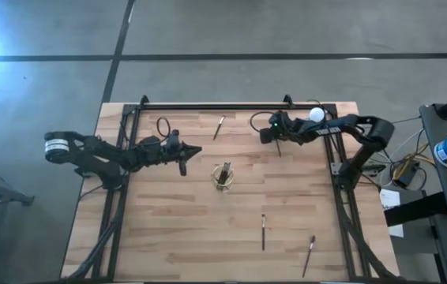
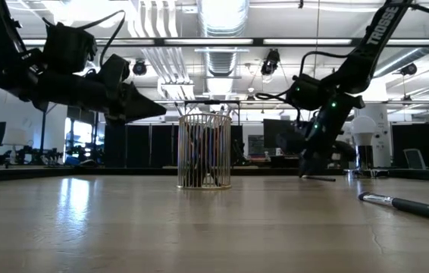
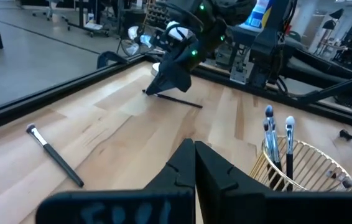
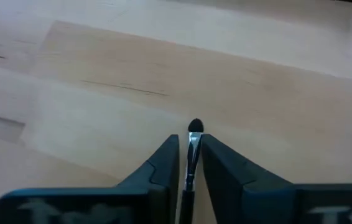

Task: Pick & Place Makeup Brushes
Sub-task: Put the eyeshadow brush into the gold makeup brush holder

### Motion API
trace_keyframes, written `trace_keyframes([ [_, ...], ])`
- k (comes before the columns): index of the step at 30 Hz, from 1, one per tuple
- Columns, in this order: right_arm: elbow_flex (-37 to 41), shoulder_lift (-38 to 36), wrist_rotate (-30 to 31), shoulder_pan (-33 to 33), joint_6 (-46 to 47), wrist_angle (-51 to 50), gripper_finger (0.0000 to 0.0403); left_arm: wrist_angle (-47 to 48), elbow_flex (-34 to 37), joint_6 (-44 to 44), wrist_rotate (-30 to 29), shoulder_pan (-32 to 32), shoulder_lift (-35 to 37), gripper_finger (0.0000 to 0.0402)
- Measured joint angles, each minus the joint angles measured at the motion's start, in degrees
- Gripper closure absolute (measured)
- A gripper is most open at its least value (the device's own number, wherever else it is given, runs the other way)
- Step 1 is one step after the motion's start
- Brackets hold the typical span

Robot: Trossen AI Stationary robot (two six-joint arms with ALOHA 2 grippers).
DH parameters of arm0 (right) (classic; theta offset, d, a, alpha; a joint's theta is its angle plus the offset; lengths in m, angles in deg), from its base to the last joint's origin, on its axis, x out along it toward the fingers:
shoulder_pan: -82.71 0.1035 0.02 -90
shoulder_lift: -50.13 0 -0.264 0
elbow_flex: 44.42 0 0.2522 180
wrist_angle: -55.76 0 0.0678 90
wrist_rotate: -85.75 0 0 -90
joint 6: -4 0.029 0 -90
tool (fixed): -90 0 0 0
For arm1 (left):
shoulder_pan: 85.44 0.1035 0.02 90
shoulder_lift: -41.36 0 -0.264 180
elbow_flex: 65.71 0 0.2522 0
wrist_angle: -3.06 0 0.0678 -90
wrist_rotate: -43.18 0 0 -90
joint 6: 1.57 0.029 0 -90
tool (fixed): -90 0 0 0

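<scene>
A gold wire cup (image 1: pixel 223 176) stands mid-table with several dark makeup brushes upright in it (image 3: pixel 269 134). Loose brushes lie flat on the wood near the far edge (image 1: pixel 219 127) and toward the near edge (image 1: pixel 263 231) (image 1: pixel 309 255). My right gripper (image 4: pixel 189 140) is down at the table on the far right side (image 1: pixel 264 136), closing on one more brush (image 3: pixel 176 98). My left gripper (image 3: pixel 193 155) is shut and empty. It hovers above the table just left of the cup (image 1: pixel 196 150) (image 2: pixel 158 112). My right gripper straddles a makeup brush at its silver ferrule (image 4: pixel 193 146), just behind the dark head (image 4: pixel 195 127), which pokes out past the fingertips. The fingers slant down from above and lie along the brush. The handle (image 3: pixel 185 101) trails back along the table (image 2: pixel 322 178).
A black metal frame rail (image 1: pixel 215 105) runs along the table's far edge, and side rails run down both sides. A white round-topped object (image 1: pixel 317 114) sits at the far right corner behind my right arm. Bare wood lies between the cup and the near brushes.
</scene>
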Motion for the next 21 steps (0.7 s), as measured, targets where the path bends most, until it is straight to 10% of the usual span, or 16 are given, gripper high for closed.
trace_keyframes([
  [21, -5.57, 1.9, -3.27, 0.02, -1.1, -10.95, 0.0384, -0.06, 0.19, -0.62, 0.5, 0.0, 0.02, 0.0401],
])
